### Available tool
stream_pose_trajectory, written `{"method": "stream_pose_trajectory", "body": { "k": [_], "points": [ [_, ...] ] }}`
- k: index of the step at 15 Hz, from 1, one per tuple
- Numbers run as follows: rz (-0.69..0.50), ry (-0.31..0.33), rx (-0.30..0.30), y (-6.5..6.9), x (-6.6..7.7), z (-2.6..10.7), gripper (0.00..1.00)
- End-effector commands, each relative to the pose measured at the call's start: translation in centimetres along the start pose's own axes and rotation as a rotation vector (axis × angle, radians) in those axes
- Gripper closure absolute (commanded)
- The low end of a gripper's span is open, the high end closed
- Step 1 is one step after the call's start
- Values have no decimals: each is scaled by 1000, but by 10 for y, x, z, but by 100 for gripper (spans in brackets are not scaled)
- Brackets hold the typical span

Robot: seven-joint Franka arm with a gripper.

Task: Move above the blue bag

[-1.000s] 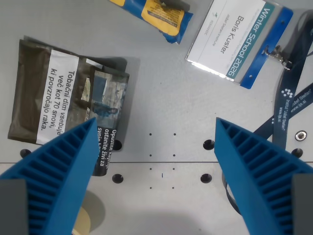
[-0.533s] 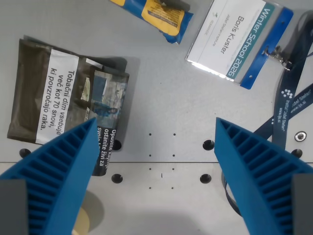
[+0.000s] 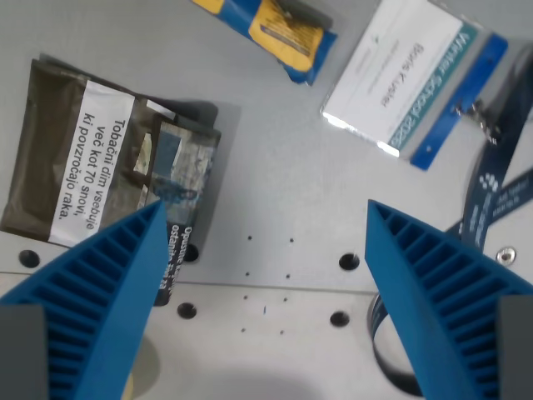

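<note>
Above the left finger (image 3: 92,292) I read on the white label of the dark tobacco pouch (image 3: 75,158) the warning "Tobačni dim vsebuje več kot 70 snovi, ki povzročajo raka." A second label just beside that finger is partly hidden; I cannot read it completely. Above the right finger (image 3: 441,292), the name badge (image 3: 400,75) shows "Boris Kuster" and "Winter School 2026", a little blurred. The lanyard (image 3: 495,196) print is too small.
</note>
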State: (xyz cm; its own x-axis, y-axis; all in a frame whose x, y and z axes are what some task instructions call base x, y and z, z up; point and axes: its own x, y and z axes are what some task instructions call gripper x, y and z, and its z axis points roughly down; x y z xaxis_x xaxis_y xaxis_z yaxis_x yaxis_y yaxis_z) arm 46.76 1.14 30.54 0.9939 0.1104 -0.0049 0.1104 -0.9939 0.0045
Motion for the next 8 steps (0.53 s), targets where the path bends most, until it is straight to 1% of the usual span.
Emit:
{"method": "stream_pose_trajectory", "body": {
  "k": [1,8],
  "points": [
    [-209,29,1,-3,8,7,0],
    [-437,28,4,-10,24,32,0]
  ]
}}
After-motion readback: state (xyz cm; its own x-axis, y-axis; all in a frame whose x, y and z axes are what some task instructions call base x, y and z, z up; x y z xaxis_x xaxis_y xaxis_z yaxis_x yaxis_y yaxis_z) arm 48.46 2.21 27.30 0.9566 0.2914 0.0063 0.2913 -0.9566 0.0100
